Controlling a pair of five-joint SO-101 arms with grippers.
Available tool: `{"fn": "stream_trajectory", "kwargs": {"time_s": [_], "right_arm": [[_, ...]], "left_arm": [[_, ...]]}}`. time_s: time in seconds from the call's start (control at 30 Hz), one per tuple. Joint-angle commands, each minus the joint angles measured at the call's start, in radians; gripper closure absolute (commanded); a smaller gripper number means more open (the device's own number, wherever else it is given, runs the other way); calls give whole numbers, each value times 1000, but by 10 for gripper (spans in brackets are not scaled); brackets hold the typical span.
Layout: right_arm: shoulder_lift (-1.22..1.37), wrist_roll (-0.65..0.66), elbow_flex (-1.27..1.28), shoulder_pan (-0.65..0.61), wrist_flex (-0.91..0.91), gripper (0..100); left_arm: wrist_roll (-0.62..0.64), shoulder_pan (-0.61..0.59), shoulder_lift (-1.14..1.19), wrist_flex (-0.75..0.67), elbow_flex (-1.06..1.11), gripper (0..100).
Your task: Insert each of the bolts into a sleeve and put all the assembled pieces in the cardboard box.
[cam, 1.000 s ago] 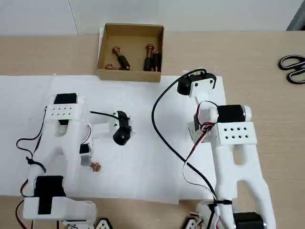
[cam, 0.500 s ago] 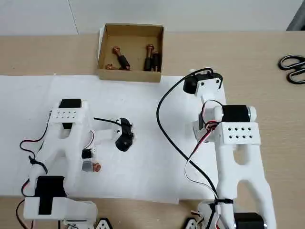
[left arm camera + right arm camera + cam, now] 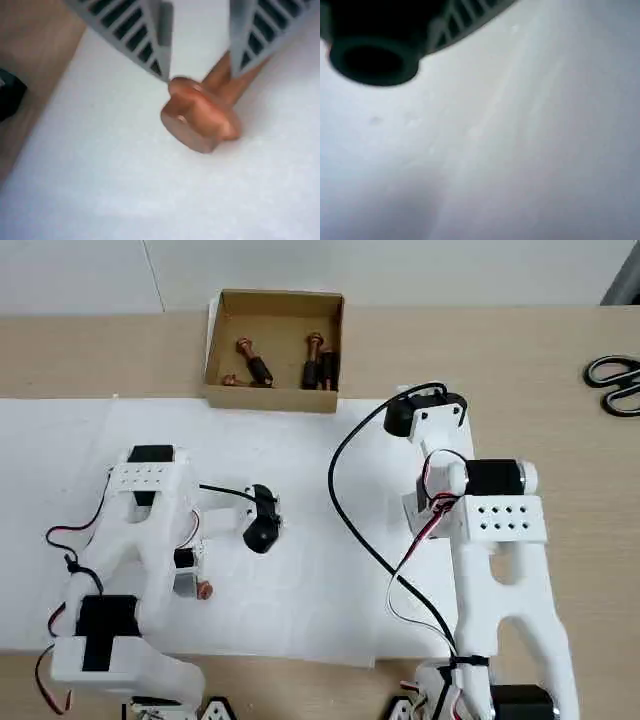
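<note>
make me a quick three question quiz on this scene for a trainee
1. True or false: the scissors lie on the table, outside the box.
2. The bolt in the left wrist view lies on: A the sheet, B the table, C the box.
3. Fill in: the right wrist view shows the open end of a black ___.
Key: 1 true; 2 A; 3 sleeve.

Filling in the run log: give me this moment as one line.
left arm: jaws open astride bolt on paper | right arm: jaws hold sleeve | cardboard box: assembled pieces inside
</note>
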Motion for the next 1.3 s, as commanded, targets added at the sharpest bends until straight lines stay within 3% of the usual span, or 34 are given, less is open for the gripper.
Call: {"fn": "stream_trajectory", "kwargs": {"time_s": [0.0, 0.57, 0.67, 0.8, 1.17, 1.27], "right_arm": [[-39, 11, -6, 1, -5, 994], [-39, 11, -8, 4, -5, 995], [-39, 11, -8, 5, -5, 995], [-39, 11, -8, 1, -7, 995], [-39, 11, -8, 1, -5, 995], [-39, 11, -8, 1, -7, 995]], "left_arm": [[-305, -3, 54, -43, -1, 920], [-206, -2, 46, 38, -27, 855], [-195, -6, 55, 0, -41, 855], [-78, -5, 78, -118, -68, 855], [-118, -5, 109, 0, -147, 859], [-118, -6, 109, 8, -145, 910]]}}
